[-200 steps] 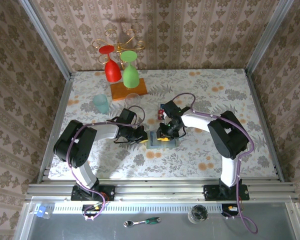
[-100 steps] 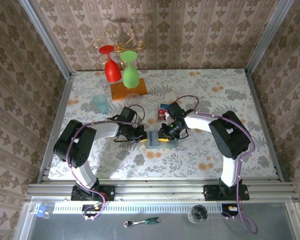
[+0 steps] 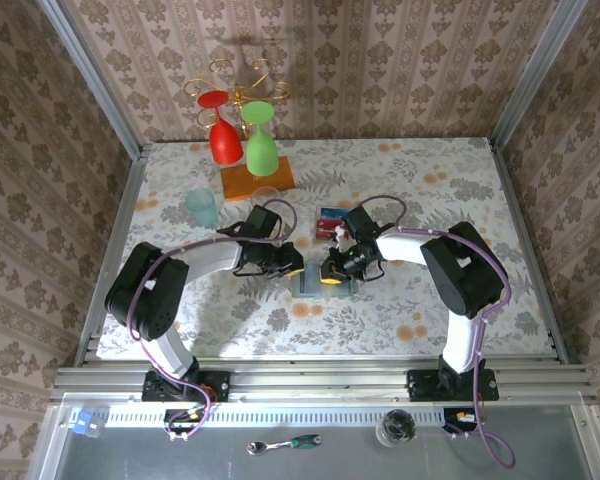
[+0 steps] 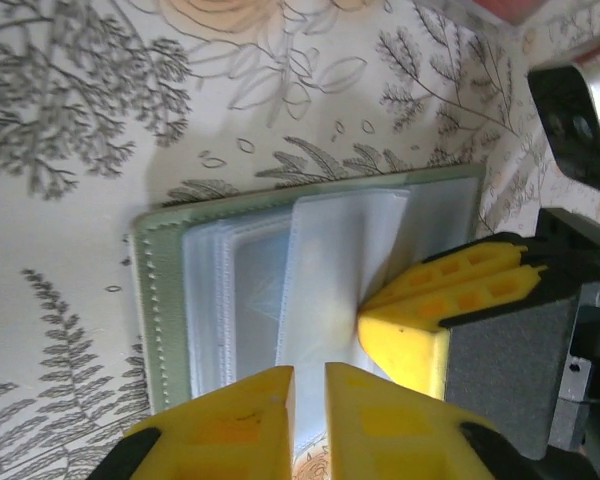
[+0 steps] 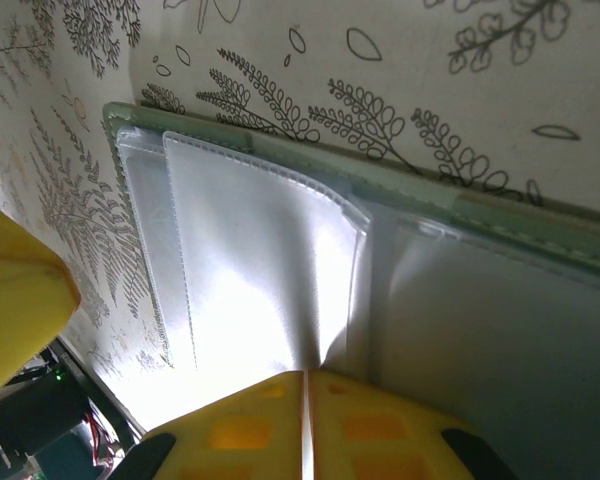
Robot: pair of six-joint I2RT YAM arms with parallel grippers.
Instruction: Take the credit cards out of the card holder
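The right gripper is now pressed together, having been closed over the last second; its tips are set on a lifted clear sleeve, though a pinch cannot be confirmed. The left gripper has been parted to a slit above the card holder, which is left lying open on the tabletop. The credit cards are laid just beyond it. No card is seen in the sleeves, so the task is judged nearly done.

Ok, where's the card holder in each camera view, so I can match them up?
Top external: the card holder lies near the centre, under the tip of the right gripper.
Left wrist: the card holder sits centre, green edge to the left.
Right wrist: the card holder runs across the middle and right.
Shared landmark: the right gripper, yellow fingers shut at the holder's clear sleeve.
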